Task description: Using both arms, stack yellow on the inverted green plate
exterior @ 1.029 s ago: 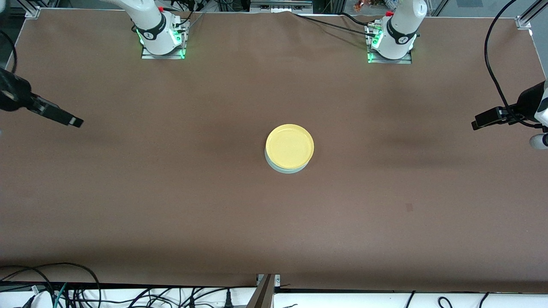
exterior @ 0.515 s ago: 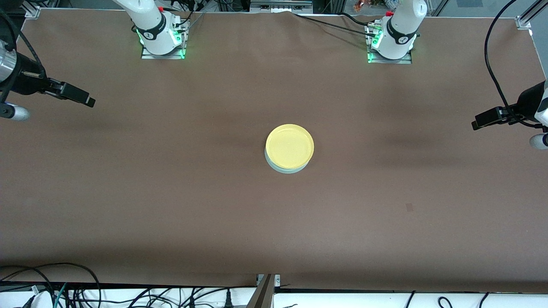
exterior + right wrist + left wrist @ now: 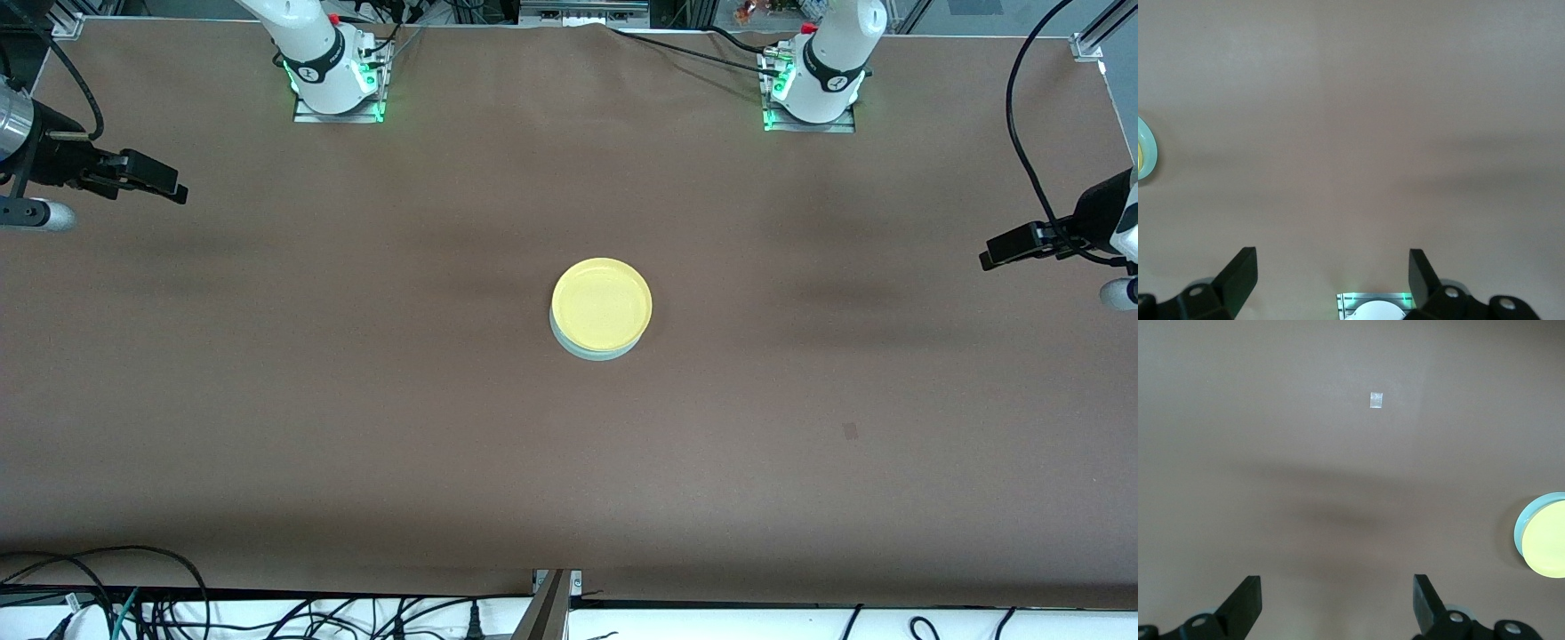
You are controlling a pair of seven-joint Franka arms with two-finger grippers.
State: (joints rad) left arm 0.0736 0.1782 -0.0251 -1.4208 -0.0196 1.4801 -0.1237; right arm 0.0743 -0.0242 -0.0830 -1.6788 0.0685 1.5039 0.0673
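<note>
Yellow plate [image 3: 602, 303] sits on the green plate [image 3: 594, 351] mid-surface, roughly between the two bases; only a thin mint crescent of the green one shows at the edge nearer the front camera. Stack looks done, judging by how they lie.

Left hand [image 3: 1003, 252] hangs over the left arm's end of the surface, fingers spread wide, nothing between them. Right hand [image 3: 158, 180] is over the right arm's end, fingers likewise apart and empty. Both well apart from the plates.

Risks: little left. The yellow plate sits slightly off-centre on the green, so a bump to the brown surface [image 3: 356, 400] or a low sweep by either arm could slide it off. Smooth plastic on plastic probably has poor grip. Loose black cable [image 3: 1022, 133] by the left arm could snag if that arm swings.

View differences: front view gives both arms and the full stack offset. Left wrist view shows the open fingers [image 3: 1245, 605], the stack at the frame edge [image 3: 1545, 537], plus a small pale square mark [image 3: 1376, 400] that reads only faintly from the front. Right wrist view catches only a sliver of the green rim [image 3: 1147, 155] and a base with its green light [image 3: 1373, 303].
</note>
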